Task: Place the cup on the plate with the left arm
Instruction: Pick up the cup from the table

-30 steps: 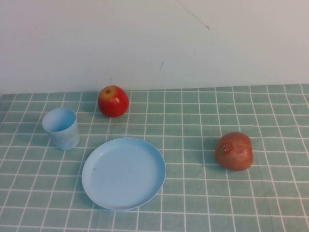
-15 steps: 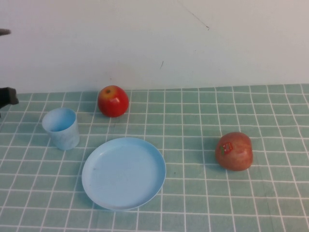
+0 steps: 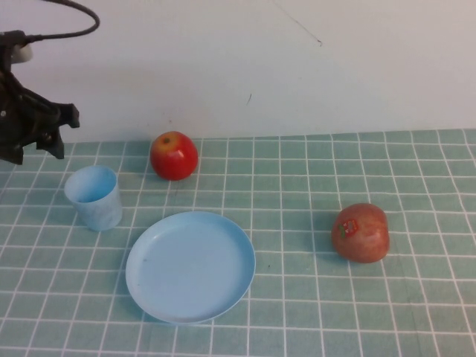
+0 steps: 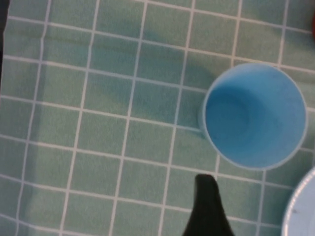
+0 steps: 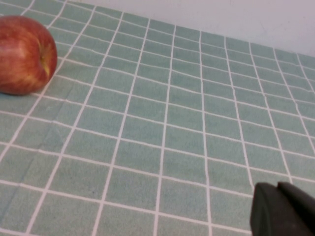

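Observation:
The light-blue cup [image 3: 94, 197] stands upright and empty on the checked cloth, left of the round light-blue plate [image 3: 190, 265]. My left gripper [image 3: 37, 152] hangs open above the cloth, just behind and left of the cup, touching nothing. In the left wrist view I look down into the cup [image 4: 254, 115]; one black finger [image 4: 205, 199] shows beside it, and the plate's rim [image 4: 301, 209] cuts the corner. My right gripper [image 5: 278, 188] is out of the high view; in the right wrist view its fingers rest together, low over the cloth.
A red apple [image 3: 174, 155] sits behind the plate, close to the cup's right. A second, duller apple [image 3: 361, 232] with a sticker lies on the right side; the right wrist view shows it as well, the apple [image 5: 22, 54]. A white wall backs the table.
The left arm has come into the high view from the left edge and now hangs behind the cup. Cup, plate and both apples have not moved.

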Controlling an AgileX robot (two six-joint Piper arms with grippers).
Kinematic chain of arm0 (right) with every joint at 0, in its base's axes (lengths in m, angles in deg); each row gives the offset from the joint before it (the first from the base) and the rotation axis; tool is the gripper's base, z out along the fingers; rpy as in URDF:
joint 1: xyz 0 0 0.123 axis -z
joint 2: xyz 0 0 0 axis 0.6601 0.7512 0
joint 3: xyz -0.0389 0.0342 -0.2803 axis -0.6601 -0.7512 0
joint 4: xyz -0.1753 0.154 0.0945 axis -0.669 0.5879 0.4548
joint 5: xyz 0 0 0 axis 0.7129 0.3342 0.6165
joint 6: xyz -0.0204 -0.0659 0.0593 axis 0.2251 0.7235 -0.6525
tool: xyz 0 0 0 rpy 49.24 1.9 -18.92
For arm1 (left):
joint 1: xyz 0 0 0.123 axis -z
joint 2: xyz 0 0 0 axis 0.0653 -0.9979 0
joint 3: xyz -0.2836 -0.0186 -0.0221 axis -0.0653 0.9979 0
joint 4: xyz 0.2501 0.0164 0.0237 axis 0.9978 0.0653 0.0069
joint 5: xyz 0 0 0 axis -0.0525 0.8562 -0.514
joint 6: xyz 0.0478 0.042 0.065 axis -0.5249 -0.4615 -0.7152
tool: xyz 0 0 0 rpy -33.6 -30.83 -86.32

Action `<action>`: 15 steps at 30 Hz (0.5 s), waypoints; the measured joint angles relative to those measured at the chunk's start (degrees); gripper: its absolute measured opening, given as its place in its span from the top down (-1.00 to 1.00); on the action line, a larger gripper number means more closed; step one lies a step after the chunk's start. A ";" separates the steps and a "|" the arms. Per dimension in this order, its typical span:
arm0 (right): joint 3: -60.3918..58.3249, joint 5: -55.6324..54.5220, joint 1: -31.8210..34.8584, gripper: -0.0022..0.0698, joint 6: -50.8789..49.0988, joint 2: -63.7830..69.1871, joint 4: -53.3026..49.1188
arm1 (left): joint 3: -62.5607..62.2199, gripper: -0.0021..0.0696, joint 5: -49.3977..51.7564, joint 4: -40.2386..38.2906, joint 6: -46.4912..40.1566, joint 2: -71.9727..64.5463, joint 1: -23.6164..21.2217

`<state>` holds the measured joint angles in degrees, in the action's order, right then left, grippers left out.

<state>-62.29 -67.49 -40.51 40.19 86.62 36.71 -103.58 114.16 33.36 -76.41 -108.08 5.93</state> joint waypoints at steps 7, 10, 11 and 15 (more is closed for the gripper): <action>0.00 0.00 0.00 0.95 0.00 0.00 0.00 | -2.50 -0.23 -2.89 2.31 0.00 -9.44 0.00; 0.00 0.00 0.00 0.95 0.00 0.00 0.00 | -2.77 -0.19 -3.64 2.31 0.00 -12.58 0.00; 0.00 0.00 0.00 0.95 0.00 0.00 0.00 | -2.77 -0.17 -3.94 2.31 0.00 -13.45 0.00; 0.00 0.00 0.00 0.95 0.00 0.00 0.00 | -2.77 -0.10 -5.67 2.42 -0.13 -16.42 0.00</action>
<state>-62.29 -67.49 -40.51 40.19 86.62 36.71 -106.35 108.49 35.78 -76.54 -124.50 5.93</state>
